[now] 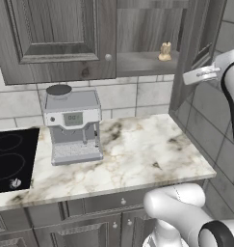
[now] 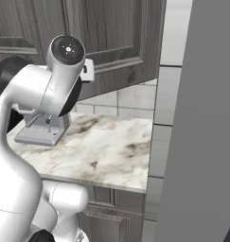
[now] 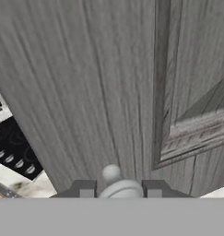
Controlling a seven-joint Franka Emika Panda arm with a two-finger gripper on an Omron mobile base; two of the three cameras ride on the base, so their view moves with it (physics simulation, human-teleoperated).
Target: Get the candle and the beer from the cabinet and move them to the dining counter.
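A robot arm's gripper point(image 3: 117, 189) was clenched on the small round knob point(image 3: 112, 174) of the right-hand door point(image 3: 99, 92) of the wall cabinet point(image 1: 56, 38), its two dark fingertips point(image 3: 85, 189) set either side of the knob's stem with the door panel close ahead of the hand camera. The door stood swung open, and in the left base view it was seen nearly edge-on at about 2 o'clock.

On the cabinet's shelf point(image 1: 142, 62) the candle point(image 1: 165, 51) stood upright at about 1 o'clock in the left base view, toward the right-hand end of the opening, its long axis vertical and its narrower top pointing up. The beer could not be made out in the part of the shelf that showed.

The candle looked light and stiff but lumpy; its wax would probably be somewhat slippery and easily marked, so a gentle pinch across its middle, low enough to keep it from tipping, seemed the safest hold.

Below, on the marble worktop point(image 1: 137, 149), a coffee machine point(image 1: 72, 125) stood at about 9 o'clock, with a black hob point(image 1: 12, 159) further left.
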